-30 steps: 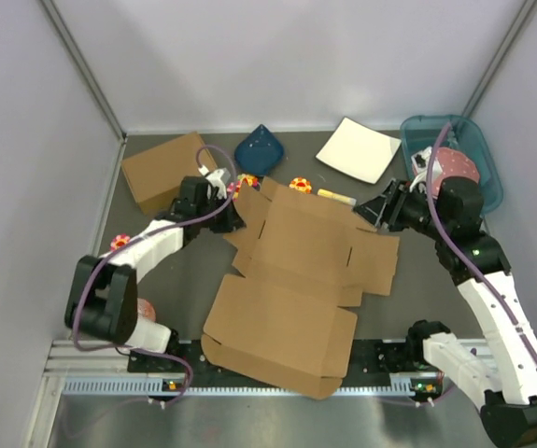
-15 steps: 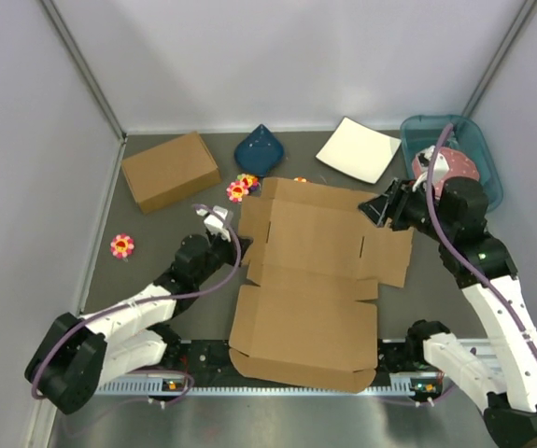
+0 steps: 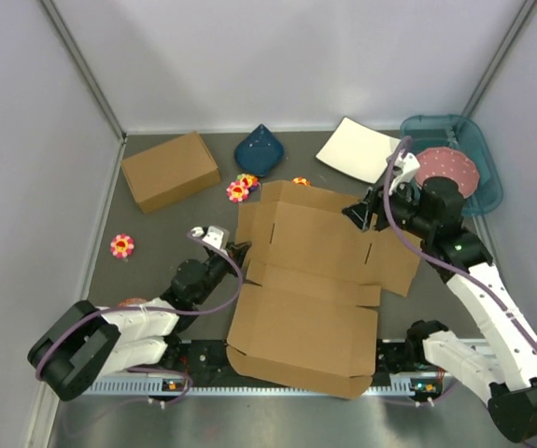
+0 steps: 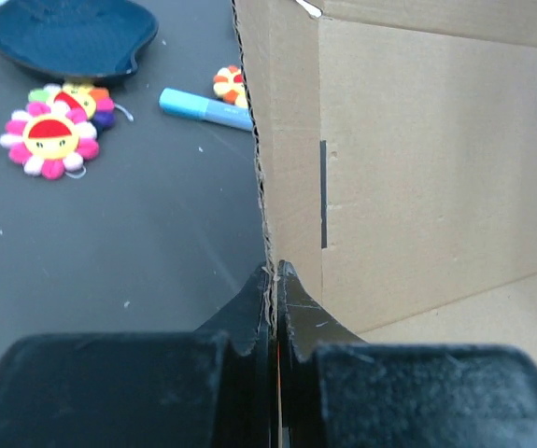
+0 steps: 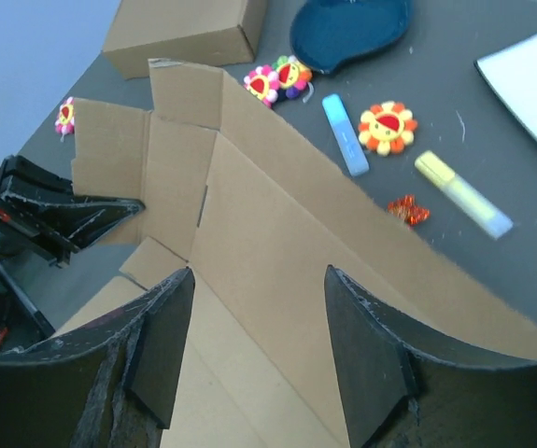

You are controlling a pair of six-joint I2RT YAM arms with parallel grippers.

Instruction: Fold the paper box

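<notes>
The paper box (image 3: pixel 305 271) is a flat brown cut-out with flaps, lying mid-table with its back panel tilted up. My left gripper (image 3: pixel 240 250) is low at its left side, shut on the ragged edge of a side flap; the left wrist view shows the jaws (image 4: pixel 274 280) pinching that edge, with the box (image 4: pixel 417 187) to the right. My right gripper (image 3: pixel 360 213) is open above the raised back panel's right part. In the right wrist view it (image 5: pixel 259 271) hovers over the box (image 5: pixel 277 243), holding nothing.
A deeper brown cardboard box (image 3: pixel 170 171) stands back left. A dark blue dish (image 3: pixel 259 149), a white plate (image 3: pixel 357 149) and a teal bin (image 3: pixel 483 191) with a pink plate line the back. Flower toys (image 3: pixel 122 245) (image 3: pixel 238 190) and markers (image 4: pixel 203 109) lie around.
My left arm has drawn back toward the near edge and gripped the box's left flap. The box has turned squarer. My right gripper has stayed over the back panel.
</notes>
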